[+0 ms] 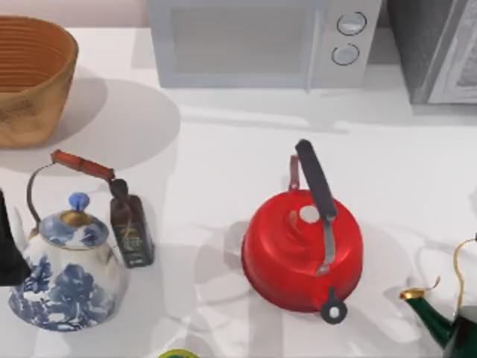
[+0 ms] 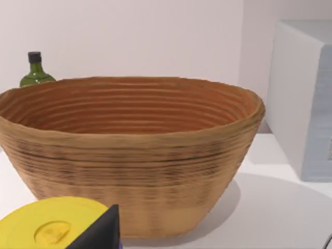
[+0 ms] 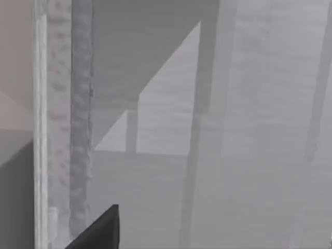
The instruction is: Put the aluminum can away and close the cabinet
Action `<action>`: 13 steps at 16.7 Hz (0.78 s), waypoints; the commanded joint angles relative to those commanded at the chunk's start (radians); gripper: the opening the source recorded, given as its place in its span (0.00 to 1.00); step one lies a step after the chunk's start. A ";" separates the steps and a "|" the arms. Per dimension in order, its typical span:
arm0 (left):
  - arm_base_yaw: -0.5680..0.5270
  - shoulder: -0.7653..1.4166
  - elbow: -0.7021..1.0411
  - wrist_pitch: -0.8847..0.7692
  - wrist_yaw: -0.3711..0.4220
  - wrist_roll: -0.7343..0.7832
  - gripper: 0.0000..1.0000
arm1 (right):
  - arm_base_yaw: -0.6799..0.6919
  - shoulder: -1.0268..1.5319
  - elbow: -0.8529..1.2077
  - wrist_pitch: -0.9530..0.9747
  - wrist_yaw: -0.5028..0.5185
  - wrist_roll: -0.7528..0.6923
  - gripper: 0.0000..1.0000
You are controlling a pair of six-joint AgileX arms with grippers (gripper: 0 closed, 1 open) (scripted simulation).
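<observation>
Just ahead of the right gripper (image 3: 98, 231) is the cabinet (image 1: 436, 52), apparently open. The aluminum can (image 1: 177, 353), I judge, is well apart from it and from the left gripper (image 2: 98, 233). Whether either gripper is released or clenched, I cannot tell. Storing and closing both remain.

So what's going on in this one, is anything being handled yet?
Nothing is visibly held. The left gripper faces the woven basket at the table's back left, with a yellow lid close by it. The right gripper looks at the grey cabinet at back right. The red kettle sits mid-table, untouched.
</observation>
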 joint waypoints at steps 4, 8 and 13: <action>0.000 0.000 0.000 0.000 0.000 0.000 1.00 | -0.231 0.386 0.067 0.279 -0.235 0.002 1.00; 0.000 0.000 0.000 0.000 0.000 0.000 1.00 | -0.431 0.663 0.092 0.458 -0.450 0.001 1.00; 0.000 0.000 0.000 0.000 0.000 0.000 1.00 | -0.559 0.781 0.093 0.515 -0.591 0.002 1.00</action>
